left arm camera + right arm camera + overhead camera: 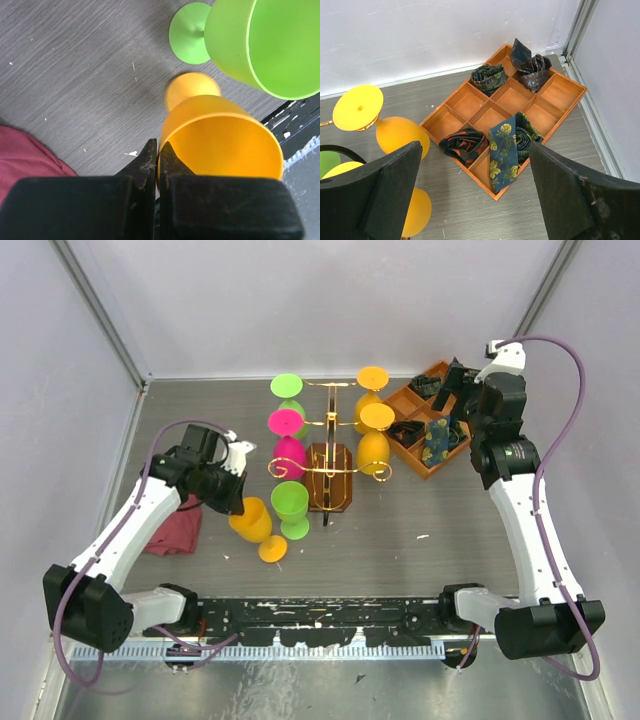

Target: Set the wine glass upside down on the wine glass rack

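The wine glass rack (331, 476), gold wire on a dark-brown base, stands mid-table with green, pink and yellow glasses hanging upside down on its arms. My left gripper (233, 502) is shut on the rim of an orange wine glass (251, 520), which is tilted with its foot (272, 548) low near the table. In the left wrist view the fingers (150, 160) pinch the rim of the orange glass (220, 137). My right gripper (455, 390) is open and empty above the tray; the right wrist view shows it (475, 152) spread wide.
A green glass (291, 504) stands upright just right of the orange one and shows in the left wrist view (265, 45). A red cloth (172, 526) lies at the left. An orange-brown compartment tray (415, 435) with rolled ties sits at the back right (470, 102).
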Motion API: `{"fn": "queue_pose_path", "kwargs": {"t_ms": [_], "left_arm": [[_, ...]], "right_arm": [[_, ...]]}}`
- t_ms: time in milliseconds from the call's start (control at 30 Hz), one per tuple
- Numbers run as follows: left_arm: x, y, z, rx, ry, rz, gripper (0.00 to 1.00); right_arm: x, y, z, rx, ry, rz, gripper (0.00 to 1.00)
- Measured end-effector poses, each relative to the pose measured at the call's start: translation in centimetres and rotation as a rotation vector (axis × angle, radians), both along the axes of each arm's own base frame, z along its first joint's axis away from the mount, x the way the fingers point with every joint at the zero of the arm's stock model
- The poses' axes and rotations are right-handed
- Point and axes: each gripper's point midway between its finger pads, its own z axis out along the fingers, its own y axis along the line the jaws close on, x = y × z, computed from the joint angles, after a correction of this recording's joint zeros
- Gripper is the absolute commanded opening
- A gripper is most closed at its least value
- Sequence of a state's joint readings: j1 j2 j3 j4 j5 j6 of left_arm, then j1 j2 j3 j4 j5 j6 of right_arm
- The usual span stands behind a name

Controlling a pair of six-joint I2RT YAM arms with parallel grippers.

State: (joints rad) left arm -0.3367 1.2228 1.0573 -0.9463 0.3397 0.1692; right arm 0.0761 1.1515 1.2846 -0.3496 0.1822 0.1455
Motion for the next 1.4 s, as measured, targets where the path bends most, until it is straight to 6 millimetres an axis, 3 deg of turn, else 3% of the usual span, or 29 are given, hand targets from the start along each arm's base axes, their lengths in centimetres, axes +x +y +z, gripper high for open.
{"fn": "queue_pose_path", "kwargs": {"t_ms": [200, 333, 567, 700, 933, 1000, 1100, 1233, 1300, 1400], "left_arm": [[0.5, 0.8, -0.2, 0.044, -0.018, 0.025, 0.00], [2.7, 3.2, 2.2, 0.134, -0.136, 0.096, 0.00], [8.1, 9.6, 13.8, 0.266, -0.494, 0.325, 0.00], [10.2, 10.3, 20.7, 0.236, -0.711, 0.394, 0.03], [14.4, 6.4, 34.2, -0.037, -1.064, 0.349, 0.00], [15.4, 4.6, 36.6, -0.134, -1.125, 0.319, 0.00], [16.3, 0.1, 37.7, -0.248, -1.158, 0.228, 0.00], [16.3, -7.5, 37.3, -0.388, -1.143, 0.066, 0.00], [16.4, -9.2, 36.6, -0.429, -1.122, 0.035, 0.00], [16.5, -10.1, 35.9, -0.458, -1.103, 0.030, 0.00]], "right_arm": [[0.0, 0.2, 0.0, 0.002, 0.000, 0.009, 0.93], [0.1, 0.6, 0.0, 0.007, 0.001, 0.032, 0.93], [0.3, 2.0, 0.0, 0.038, -0.001, 0.104, 0.92], [0.7, 3.3, 0.6, 0.076, -0.025, 0.167, 0.92], [2.2, 6.4, 3.3, 0.154, -0.144, 0.299, 0.93], [2.5, 7.6, 4.4, 0.162, -0.192, 0.344, 0.93], [2.5, 10.4, 6.0, 0.167, -0.252, 0.430, 0.93], [2.1, 15.1, 8.2, 0.165, -0.342, 0.577, 0.93], [1.6, 16.8, 9.0, 0.170, -0.388, 0.641, 0.93], [0.9, 18.4, 9.8, 0.174, -0.477, 0.712, 0.93]]}}
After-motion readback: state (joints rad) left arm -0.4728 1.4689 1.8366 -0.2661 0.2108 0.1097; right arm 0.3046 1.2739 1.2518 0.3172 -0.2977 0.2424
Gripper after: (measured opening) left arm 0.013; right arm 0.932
